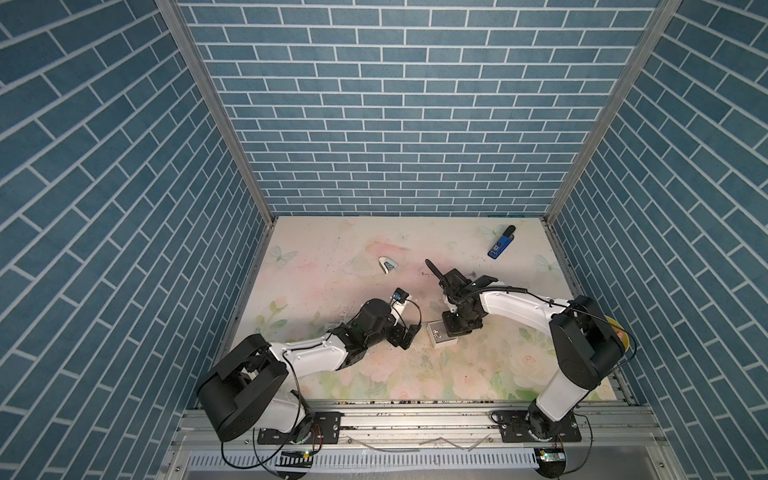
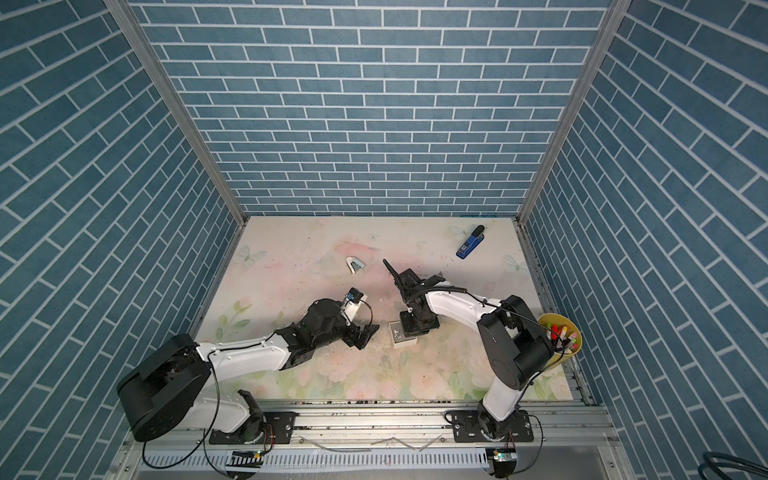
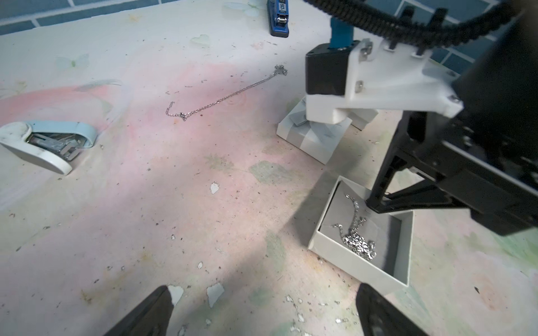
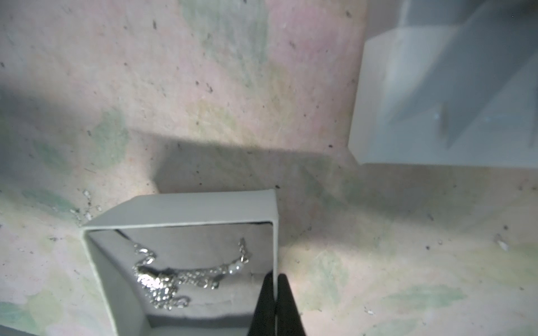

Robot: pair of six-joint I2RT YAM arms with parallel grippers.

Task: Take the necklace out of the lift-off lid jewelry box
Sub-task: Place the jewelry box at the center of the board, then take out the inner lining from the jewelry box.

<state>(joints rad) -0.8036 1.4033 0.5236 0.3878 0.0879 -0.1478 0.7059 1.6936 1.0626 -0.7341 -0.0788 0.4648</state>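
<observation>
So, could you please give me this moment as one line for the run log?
lid: off, on table | necklace: in jewelry box | right gripper: shut on box wall | left gripper: open, empty

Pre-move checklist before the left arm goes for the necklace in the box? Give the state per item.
1. Lid off: ok, it lies on the table, apart from the box.
2. Necklace exposed in the box: ok.
3. Box steadied: ok, right gripper is shut on one box wall.
4. Left gripper open: ok, fingers wide apart.
5. Left gripper over the necklace: not ok, the box sits off to one side of it.
6. Loose chain clear of the box: ok, it lies apart on the table.
</observation>
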